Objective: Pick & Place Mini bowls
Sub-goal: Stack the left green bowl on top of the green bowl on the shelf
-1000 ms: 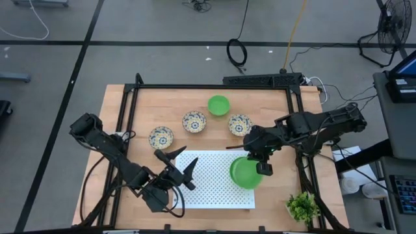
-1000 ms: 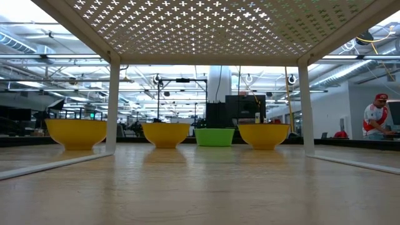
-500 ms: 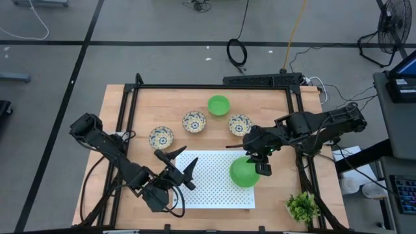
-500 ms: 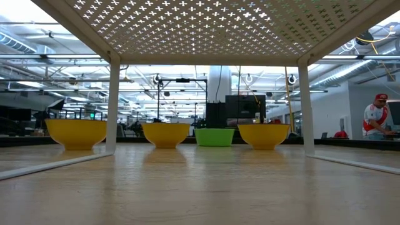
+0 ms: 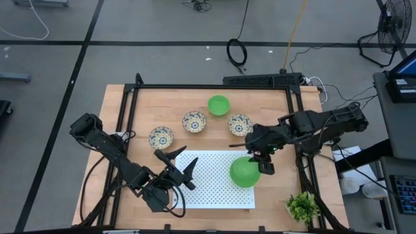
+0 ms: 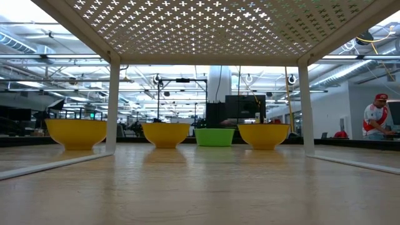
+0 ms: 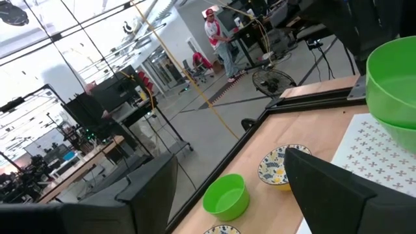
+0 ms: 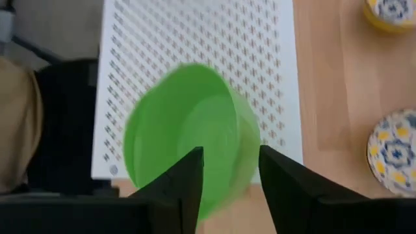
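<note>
Bowls split two ways — green stack [image 5: 244, 172] sits on the white perforated shelf [image 5: 208, 182], at its right end; the left wrist view shows two green rims nested there, so I judge the shelf is the drop point and stacking is how they save room on it. Four remain on the tabletop [image 5: 123, 104] in a loose row behind the shelf: lone green bowl [image 5: 219, 104] at the back, three patterned bowls [image 5: 194, 121] near it, well apart from each other — spacing leaves room for fingers around each rim.

Right end effector [image 5: 265, 167] is at the stack's right edge, fingers spread with the green rim showing in the gap in the right wrist view. Can't tell if the pads touch the bowl; looks like a rim release, not a grip.

Left end effector [image 5: 181, 163] waits over the shelf's left end, fingers wide apart, nothing in them.

Plant [image 5: 303, 207] at the near right corner — out of the way.
</note>
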Robot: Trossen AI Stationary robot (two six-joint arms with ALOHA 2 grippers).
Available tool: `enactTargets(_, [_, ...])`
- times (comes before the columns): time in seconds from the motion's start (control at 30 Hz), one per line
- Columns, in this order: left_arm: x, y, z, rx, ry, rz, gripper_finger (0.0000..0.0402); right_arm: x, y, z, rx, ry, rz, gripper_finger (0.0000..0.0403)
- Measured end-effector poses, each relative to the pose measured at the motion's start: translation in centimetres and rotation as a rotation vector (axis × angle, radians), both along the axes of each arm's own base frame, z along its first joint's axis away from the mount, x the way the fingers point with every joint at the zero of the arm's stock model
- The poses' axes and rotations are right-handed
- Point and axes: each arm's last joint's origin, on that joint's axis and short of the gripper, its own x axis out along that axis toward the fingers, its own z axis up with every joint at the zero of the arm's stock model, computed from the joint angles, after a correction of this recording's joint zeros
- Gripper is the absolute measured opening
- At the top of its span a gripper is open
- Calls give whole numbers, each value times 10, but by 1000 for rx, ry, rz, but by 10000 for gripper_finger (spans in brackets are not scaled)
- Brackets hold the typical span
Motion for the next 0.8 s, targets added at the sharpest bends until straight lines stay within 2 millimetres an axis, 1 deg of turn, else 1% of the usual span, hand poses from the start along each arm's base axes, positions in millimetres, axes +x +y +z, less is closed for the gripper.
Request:
enactTargets(0.2, [0, 0, 0, 0, 0, 0, 280, -2, 6, 0, -39, -13, -1, 99])
enactTargets(0.33, [0, 0, 0, -1, -1, 0, 282, -4, 12, 0, -38, -10, 17, 89])
enactTargets(0.53, [0, 0, 0, -2, -1, 0, 280, -2, 18, -6, -87, 12, 5, 88])
enactTargets(0.8, [0, 0, 0, -1, 0, 0, 283, 10, 24, -18, -118, 55, -4, 95])
